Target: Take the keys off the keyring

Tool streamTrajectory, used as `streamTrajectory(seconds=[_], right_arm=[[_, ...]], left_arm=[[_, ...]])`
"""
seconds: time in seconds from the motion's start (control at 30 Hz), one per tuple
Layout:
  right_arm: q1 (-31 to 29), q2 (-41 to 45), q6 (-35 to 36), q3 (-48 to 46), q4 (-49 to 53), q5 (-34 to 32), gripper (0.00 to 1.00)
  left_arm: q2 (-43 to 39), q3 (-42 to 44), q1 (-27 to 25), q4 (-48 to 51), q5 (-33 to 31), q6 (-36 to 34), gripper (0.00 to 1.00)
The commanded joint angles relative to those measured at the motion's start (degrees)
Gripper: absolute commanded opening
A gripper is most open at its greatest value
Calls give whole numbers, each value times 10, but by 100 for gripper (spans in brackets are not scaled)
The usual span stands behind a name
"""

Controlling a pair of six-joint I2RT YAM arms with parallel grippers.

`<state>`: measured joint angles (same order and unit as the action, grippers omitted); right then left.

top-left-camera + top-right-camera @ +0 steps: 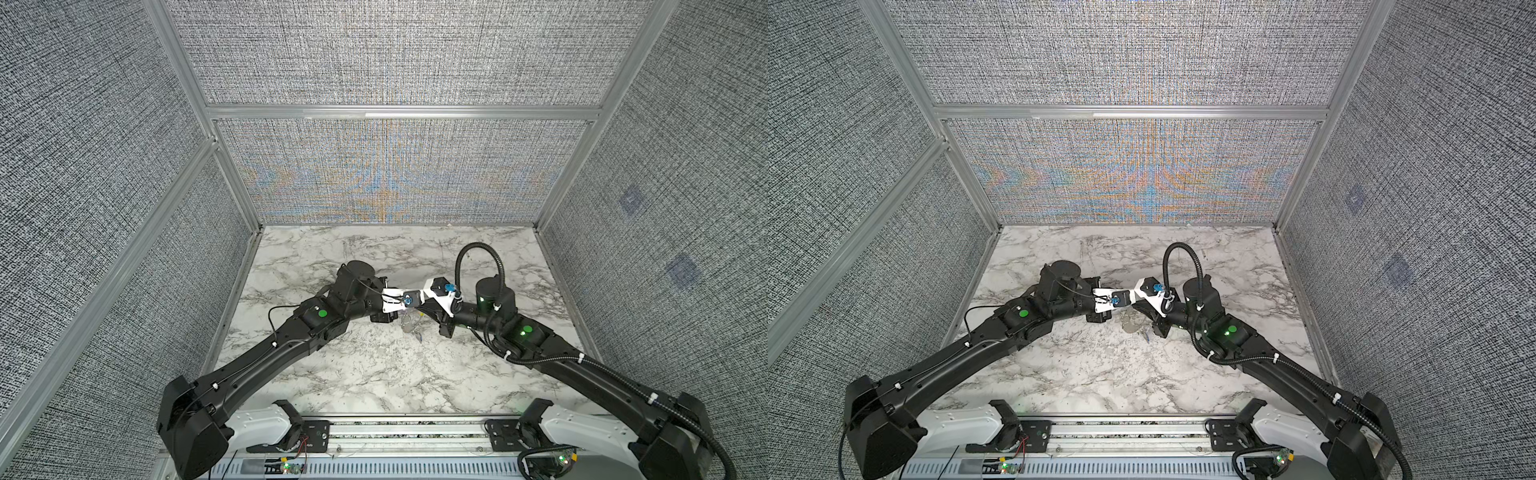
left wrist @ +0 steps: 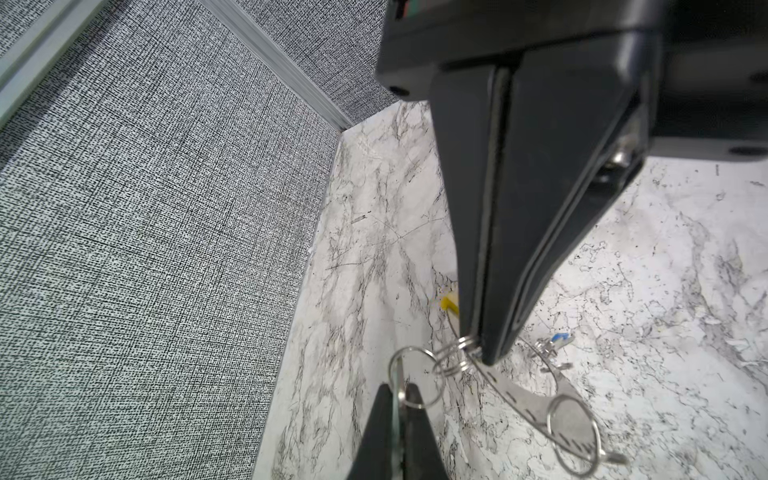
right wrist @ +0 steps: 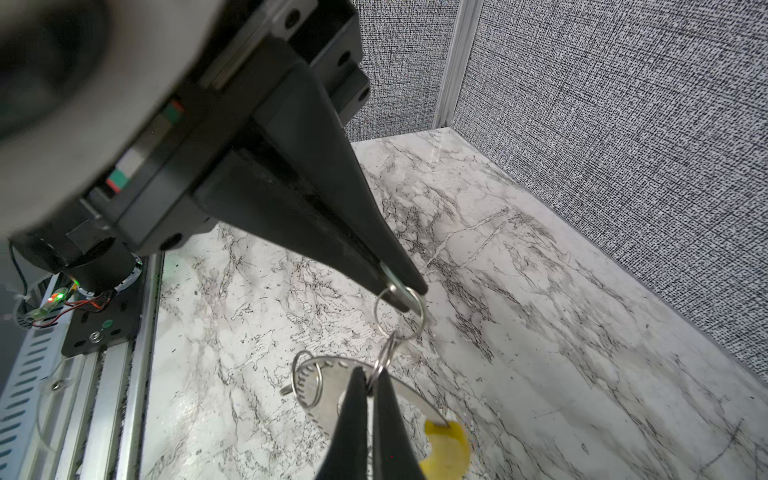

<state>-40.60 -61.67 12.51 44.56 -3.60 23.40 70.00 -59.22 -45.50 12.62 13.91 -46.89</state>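
The left gripper [image 2: 478, 353] has its fingers pinched shut on a plain small ring [image 2: 455, 359]. The right gripper [image 3: 401, 291] is clamped just as tight on a small coiled ring [image 3: 397, 309] linked to it, the tips nearly touching along a 9-to-3 line in both top views. The keyring [image 2: 519, 399] trails toward 6 o'clock from the left tips, so it is nearer that arm, and the blue key [image 2: 557, 338] lies just past its rim.

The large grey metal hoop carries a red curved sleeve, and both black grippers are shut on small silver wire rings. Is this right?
No: the sleeve on the large grey metal hoop is yellow, as the right wrist view shows. The left gripper and right gripper are shut on small silver wire rings.
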Motion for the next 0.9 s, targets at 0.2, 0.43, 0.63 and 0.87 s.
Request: streamTrajectory(seconds=[0.2,0.43,0.63,0.87], right_arm=[[-3,-6,3,4,-8,62,0],[-3,-5,4,4,-3,52,0],[-3,-1,6,-1,0,39,0],[-2,9,2,-8,-3,-2,0]], left_arm=[[7,-6,2,-39,13,11,0],[7,-7,2,-37,15,11,0],[6,-10,2,-33,10,11,0],[1,-9,3,-15,-3,12,0]])
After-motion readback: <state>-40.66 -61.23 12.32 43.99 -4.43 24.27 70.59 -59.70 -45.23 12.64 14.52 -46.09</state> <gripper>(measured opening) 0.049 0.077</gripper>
